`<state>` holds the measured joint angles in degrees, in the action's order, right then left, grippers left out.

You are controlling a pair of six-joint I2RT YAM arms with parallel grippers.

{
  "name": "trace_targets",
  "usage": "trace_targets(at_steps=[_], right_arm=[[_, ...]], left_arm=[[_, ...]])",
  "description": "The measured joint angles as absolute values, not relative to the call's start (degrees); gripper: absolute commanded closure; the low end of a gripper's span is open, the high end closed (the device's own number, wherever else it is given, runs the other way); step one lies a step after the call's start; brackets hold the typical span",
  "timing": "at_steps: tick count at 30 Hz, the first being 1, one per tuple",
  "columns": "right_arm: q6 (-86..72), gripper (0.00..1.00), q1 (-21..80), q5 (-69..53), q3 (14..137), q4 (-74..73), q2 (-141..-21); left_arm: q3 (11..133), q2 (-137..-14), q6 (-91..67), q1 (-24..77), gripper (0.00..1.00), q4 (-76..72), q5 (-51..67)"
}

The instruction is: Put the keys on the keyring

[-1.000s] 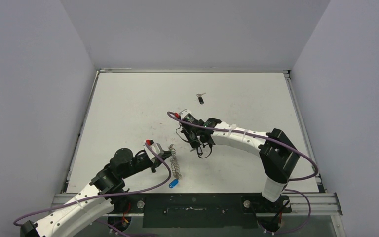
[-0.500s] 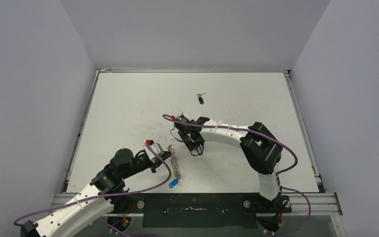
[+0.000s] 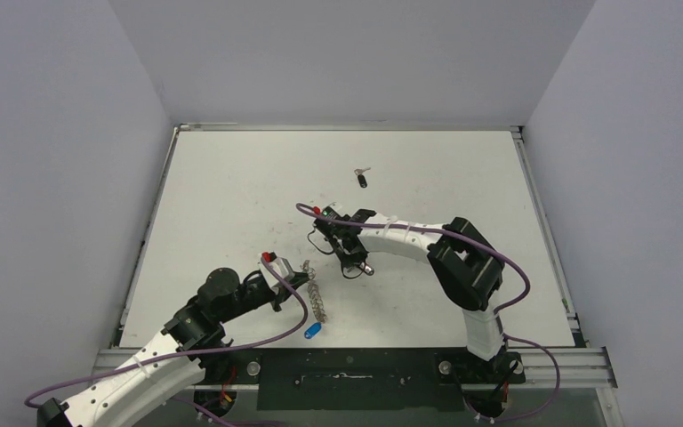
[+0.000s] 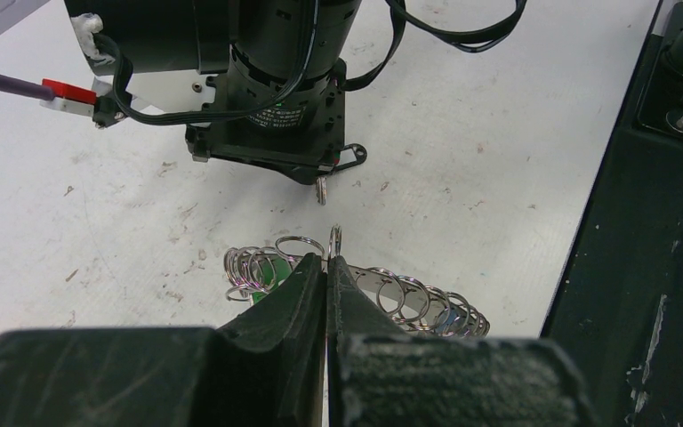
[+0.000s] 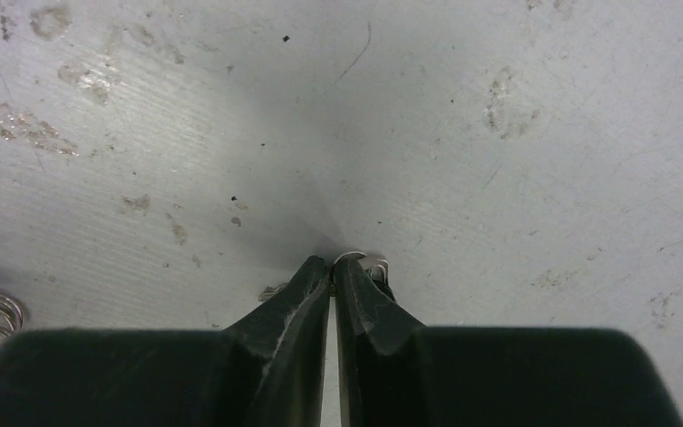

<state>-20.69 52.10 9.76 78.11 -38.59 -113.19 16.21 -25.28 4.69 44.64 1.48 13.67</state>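
Your left gripper (image 4: 328, 259) has its jaws pinched shut on the keyring (image 3: 317, 301), whose looped length runs from them toward the near edge of the counter (image 3: 231, 196). Just beyond the keyring, your right gripper (image 5: 332, 267) nips one key (image 4: 321, 189) in narrow jaws. The other key (image 3: 361, 177) lies well beyond, blade pointing right.

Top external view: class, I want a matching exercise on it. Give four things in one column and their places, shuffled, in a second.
Things:
1 keyring
2 blue tag
3 lone black-headed key
4 right gripper

Places:
A far half of the table, apart from both arms
B nearest the table's front edge
C pinched by the left gripper
D tips down mid-table

Pairs: 1-C, 2-B, 3-A, 4-D
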Motion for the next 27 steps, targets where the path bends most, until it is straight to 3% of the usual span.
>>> trace_targets(at_steps=[2, 14, 27], right_arm=[[-20.9, 1.00, 51.7, 10.0, 78.1, -38.8, -113.2], [-20.6, 1.00, 51.4, 11.1, 78.0, -40.2, -110.8], [-14.6, 1.00, 50.2, 3.2, 66.8, -31.6, -90.7]], left_arm=[[16.2, -25.2, 4.7, 44.6, 1.00, 1.5, 13.7], [16.2, -25.2, 4.7, 44.6, 1.00, 1.5, 13.7], [16.0, -26.2, 4.5, 44.6, 1.00, 0.3, 13.7]])
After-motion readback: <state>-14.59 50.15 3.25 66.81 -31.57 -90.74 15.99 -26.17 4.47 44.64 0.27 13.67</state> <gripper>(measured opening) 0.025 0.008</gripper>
